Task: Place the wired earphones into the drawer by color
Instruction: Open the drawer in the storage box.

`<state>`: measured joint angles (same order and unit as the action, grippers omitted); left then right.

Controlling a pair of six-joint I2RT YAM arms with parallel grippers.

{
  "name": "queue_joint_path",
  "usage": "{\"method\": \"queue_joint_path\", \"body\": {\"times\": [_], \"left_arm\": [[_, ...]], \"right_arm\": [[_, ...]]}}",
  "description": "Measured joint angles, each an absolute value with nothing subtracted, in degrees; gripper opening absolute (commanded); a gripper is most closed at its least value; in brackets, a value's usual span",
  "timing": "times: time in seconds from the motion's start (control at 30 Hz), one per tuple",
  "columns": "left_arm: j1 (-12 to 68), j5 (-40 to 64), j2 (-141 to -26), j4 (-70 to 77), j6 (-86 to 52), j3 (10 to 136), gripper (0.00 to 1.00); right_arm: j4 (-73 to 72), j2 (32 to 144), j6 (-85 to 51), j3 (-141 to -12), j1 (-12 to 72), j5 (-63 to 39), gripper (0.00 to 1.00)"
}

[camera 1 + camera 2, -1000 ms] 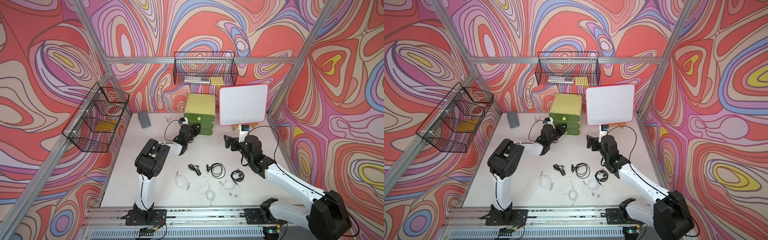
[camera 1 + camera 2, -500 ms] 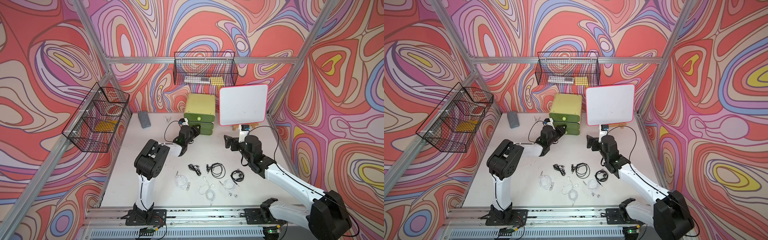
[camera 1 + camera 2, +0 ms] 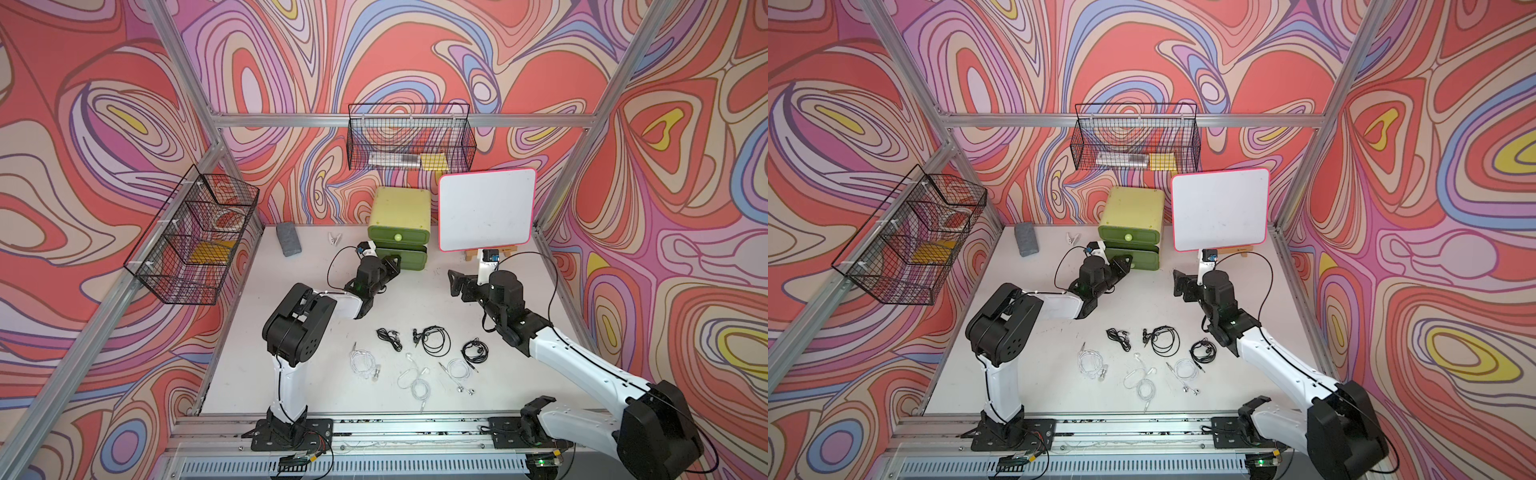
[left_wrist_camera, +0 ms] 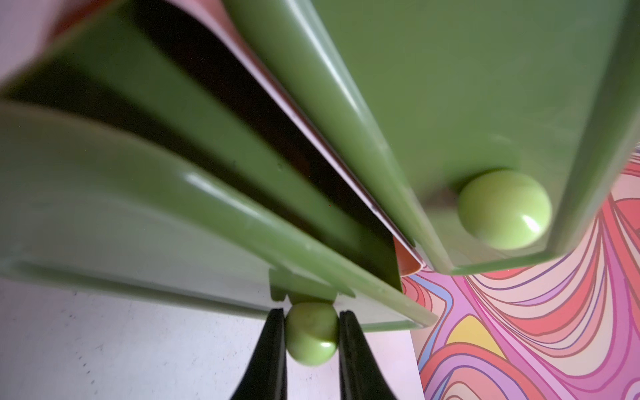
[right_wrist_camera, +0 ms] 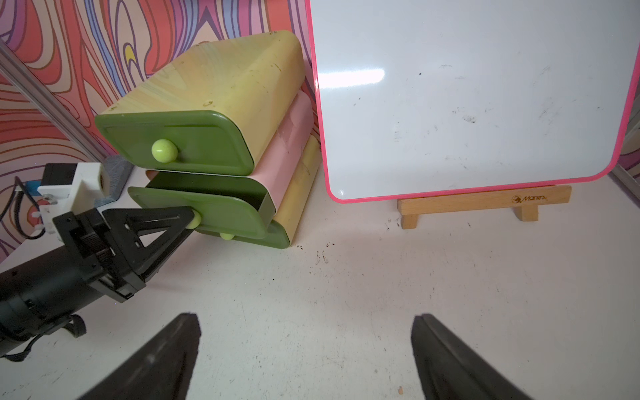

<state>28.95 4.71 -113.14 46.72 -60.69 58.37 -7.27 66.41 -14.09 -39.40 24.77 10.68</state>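
Earphones (image 3: 434, 340) lay loose on the white table (image 3: 245, 353), low in the middle of both top views: three black coils in a row, with three white ones (image 3: 415, 380) just below them, none touching a gripper. No red-orange set showed anywhere.

Above them in the frame, against the back wall, stood the yellow-green cabinet (image 3: 401, 205). Its middle drawer (image 5: 207, 207) stood partway out of the shell, while the top drawer (image 5: 207, 145) sat flush. The left gripper (image 4: 311, 313) was clenched on the middle drawer's round knob (image 4: 311, 334), one black finger on each side. The right gripper (image 5: 306, 317) hung released, jaws wide and holding nothing, over bare table near the whiteboard (image 3: 486, 210) at centre right.

The step in hand looked like opening the middle drawer. To do it well, the pull should run straight along the drawer's slide, level with the table. The knob is small and glossy, so a sideways or upward tug could slip it from the fingers or drag the light cabinet forward. The aim seemed to be an opening wide enough to drop a coil in from above — short of pulling the drawer free.

The drawer's inside was dark in the left wrist view, and the right wrist view showed only its rim, so whether anything lay in it could not be told. The bottom drawer (image 5: 273, 239) was mostly hidden under the middle one. In the top views the arm covered the knob.
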Motion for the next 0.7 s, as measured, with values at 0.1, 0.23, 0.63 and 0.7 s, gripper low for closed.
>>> {"method": "queue_joint_path", "body": {"times": [0.1, 0.23, 0.63, 0.7], "left_arm": [[29.32, 4.32, -112.12, 46.89, -60.69, 57.01, 0.19], [29.69, 4.21, -110.93, 46.89, -60.69, 55.61, 0.19], [31.07, 3.57, -106.21, 47.11, -60.71, 49.91, 0.18], [31.33, 3.4, -105.38, 47.16, -60.71, 48.97, 0.18]], "right_arm": [[-7.27, 66.41, -14.09, -39.4, 24.75, 10.68, 0.98], [-7.27, 66.41, -14.09, -39.4, 24.77, 10.68, 0.98], [-7.27, 66.41, -14.09, -39.38, 24.77, 10.68, 0.98], [-7.27, 66.39, -14.09, -39.35, 24.77, 10.68, 0.98]]}}
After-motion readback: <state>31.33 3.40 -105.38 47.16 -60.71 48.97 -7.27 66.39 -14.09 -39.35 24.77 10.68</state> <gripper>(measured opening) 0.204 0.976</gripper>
